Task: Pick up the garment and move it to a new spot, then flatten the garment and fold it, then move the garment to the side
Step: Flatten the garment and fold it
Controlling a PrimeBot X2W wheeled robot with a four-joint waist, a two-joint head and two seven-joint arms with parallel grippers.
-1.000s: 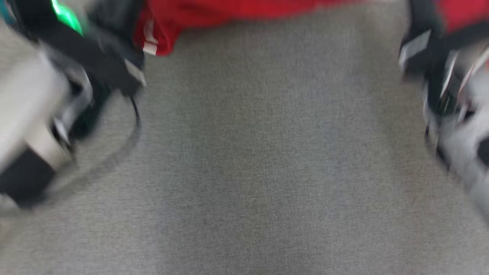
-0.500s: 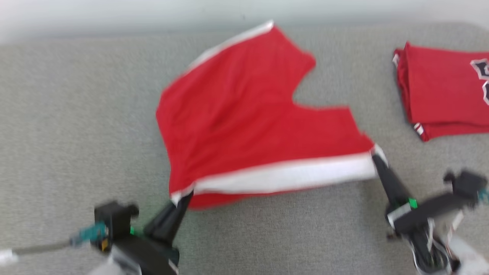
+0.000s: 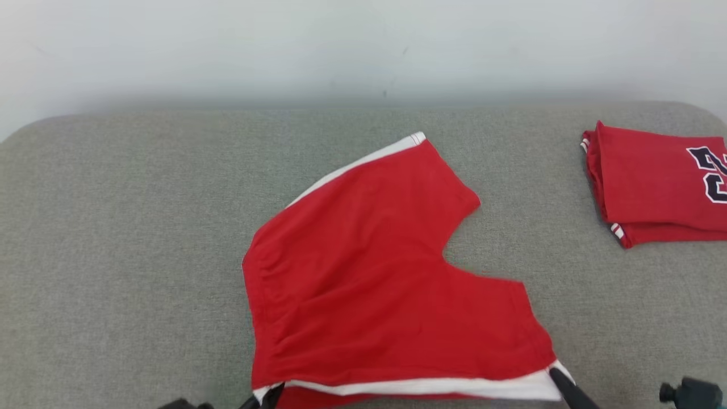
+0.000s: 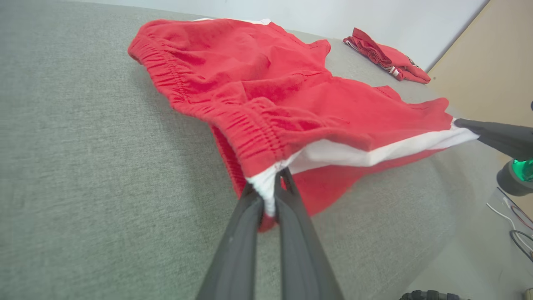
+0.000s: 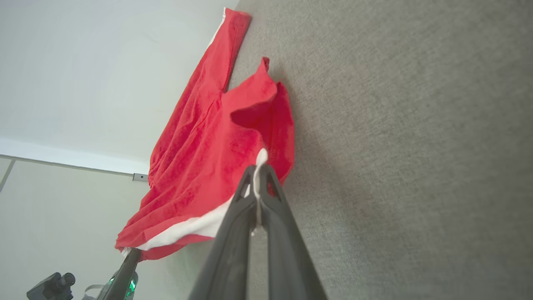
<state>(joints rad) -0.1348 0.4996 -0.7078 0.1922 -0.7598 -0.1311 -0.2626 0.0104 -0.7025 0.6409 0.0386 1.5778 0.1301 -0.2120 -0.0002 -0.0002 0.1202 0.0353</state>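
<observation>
Your left gripper (image 4: 270, 188) is pinched closed on the red shorts (image 3: 369, 272), gripping the corner where the white stripe (image 3: 431, 387) meets the gathered waistband (image 4: 175, 79). The cloth is squeezed between the two dark fingers. Your right gripper (image 5: 258, 168) is closed as well, clamped on the other end of that same stripe, at the hem of the near leg.

From the head camera you see the stripe running straight along the near edge of the shorts, stretched between the two grippers, left at the waistband end and right at the leg end. That near edge is held up off the grey cushion (image 3: 113, 227) — in the left wrist view a loose red layer droops below the stripe. The rest of the shorts lies spread on the cushion, waistband toward your left, and the far leg reaches toward the pale wall (image 3: 341, 45).

A folded red shirt (image 3: 659, 182) with dark lettering sits at the far right of the cushion, well apart from the shorts.
</observation>
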